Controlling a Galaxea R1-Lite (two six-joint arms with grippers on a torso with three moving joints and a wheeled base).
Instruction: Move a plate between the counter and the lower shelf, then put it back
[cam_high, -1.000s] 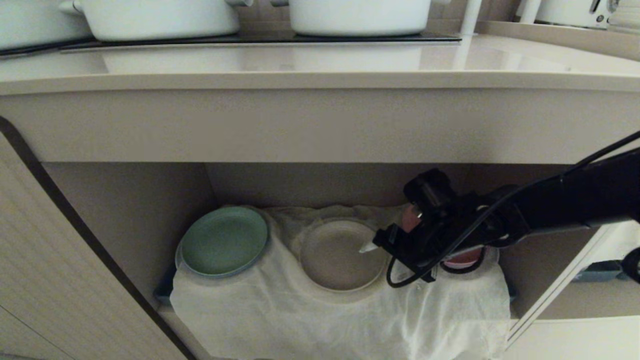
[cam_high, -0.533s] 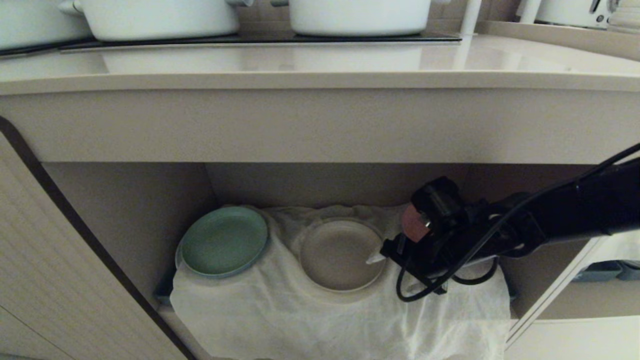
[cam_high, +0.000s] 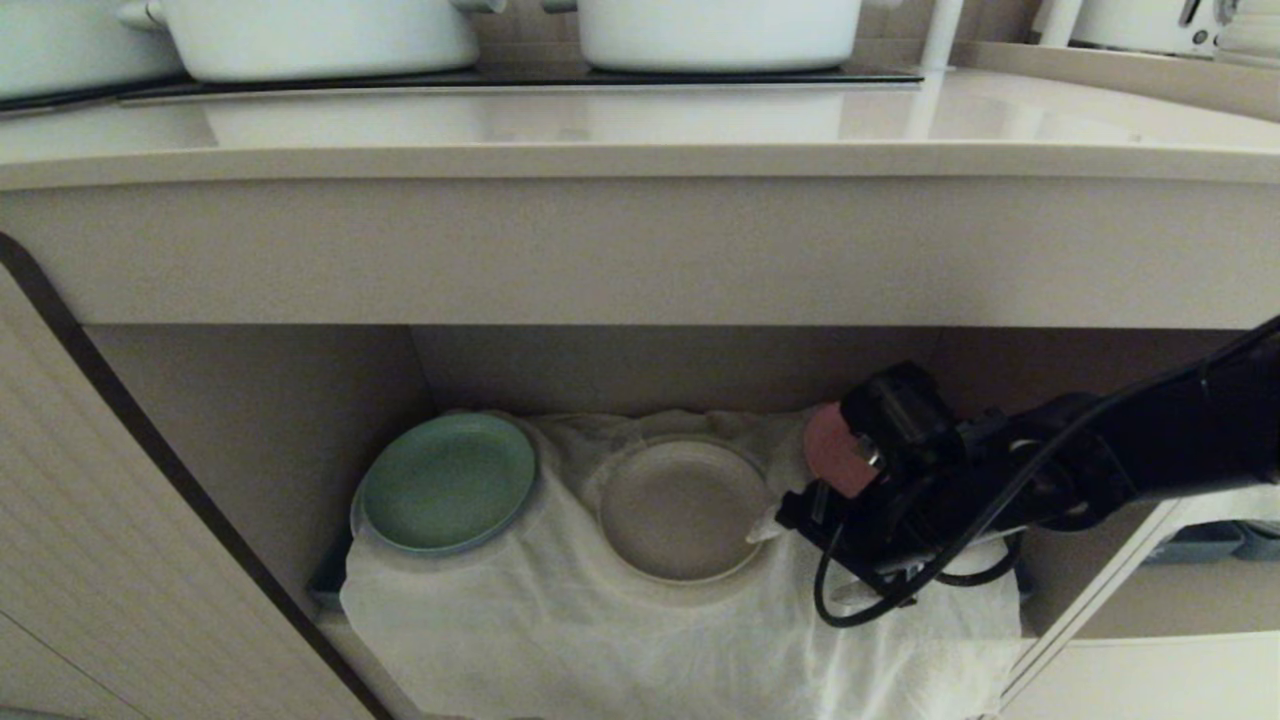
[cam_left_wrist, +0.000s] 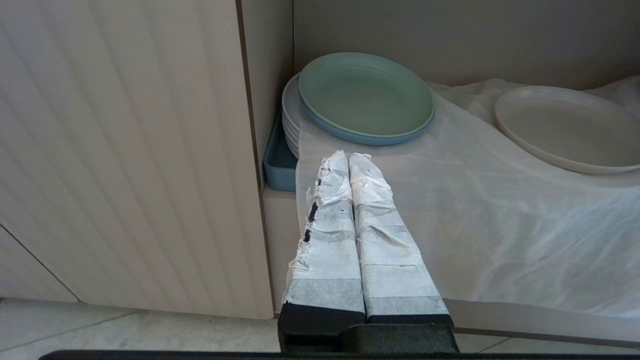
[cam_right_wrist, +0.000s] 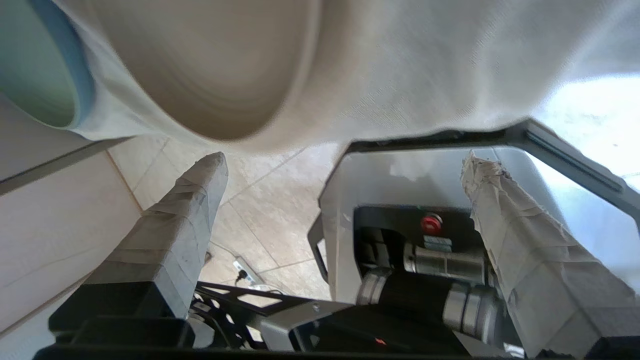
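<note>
Right gripper (cam_high: 800, 545) jaws wide, empty, at plate's (cam_high: 682, 508) right rim | plate flat on shelf (cam_high: 250, 420) cloth (cam_high: 640, 640), green plate (cam_high: 447, 482) left | left gripper (cam_left_wrist: 348, 161) closed, empty

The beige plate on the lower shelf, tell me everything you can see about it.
The plate is round, matte beige-cream, with a low raised rim and a shallow flat well, and looks like ceramic or plastic. It is empty and lies flat, right way up, on the wrinkled white cloth lining the lower shelf, in the middle, right of the pale green plate and apart from it. The right hand is open at its right rim, one fingertip over the edge; whether it touches cannot be told.
</note>
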